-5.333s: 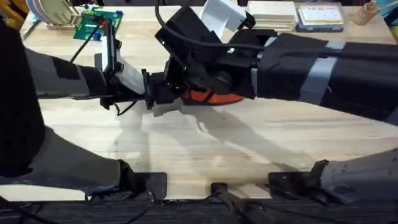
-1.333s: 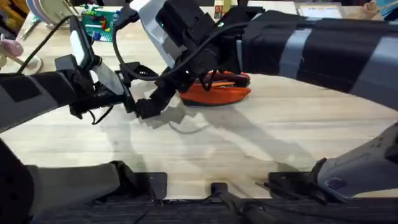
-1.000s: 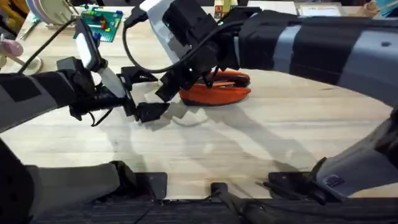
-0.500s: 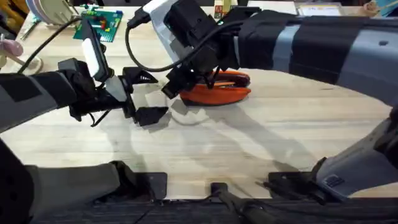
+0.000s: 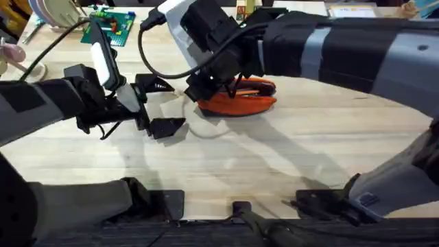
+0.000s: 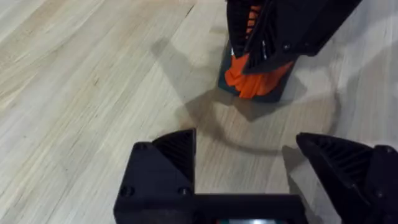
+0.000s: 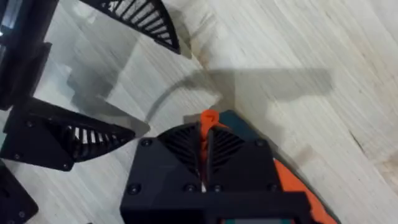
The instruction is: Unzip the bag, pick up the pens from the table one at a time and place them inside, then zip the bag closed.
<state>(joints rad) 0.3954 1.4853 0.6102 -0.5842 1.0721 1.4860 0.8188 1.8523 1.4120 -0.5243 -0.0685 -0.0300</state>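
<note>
Table [image 5: 288, 158]; right gripper [image 7: 205, 146] pinches bag [image 5: 236, 101] tab; left gripper [image 6: 249, 168] spread, empty.

Nothing here that anyone could actually read. The green flat board with coloured bits [image 5: 108, 25], sitting on the light wooden plank table [image 5: 288, 158] well beyond the open left black two-finger gripper [image 5: 159, 105], has markings but they're too small to make out. Same story for the flat box-like item with a pale printed top [image 5: 351, 9], far past the right black gripper [image 5: 201, 89]: there's print on it, no legible words. No brand shows on the orange fabric pouch [image 5: 240, 98] either.
</note>
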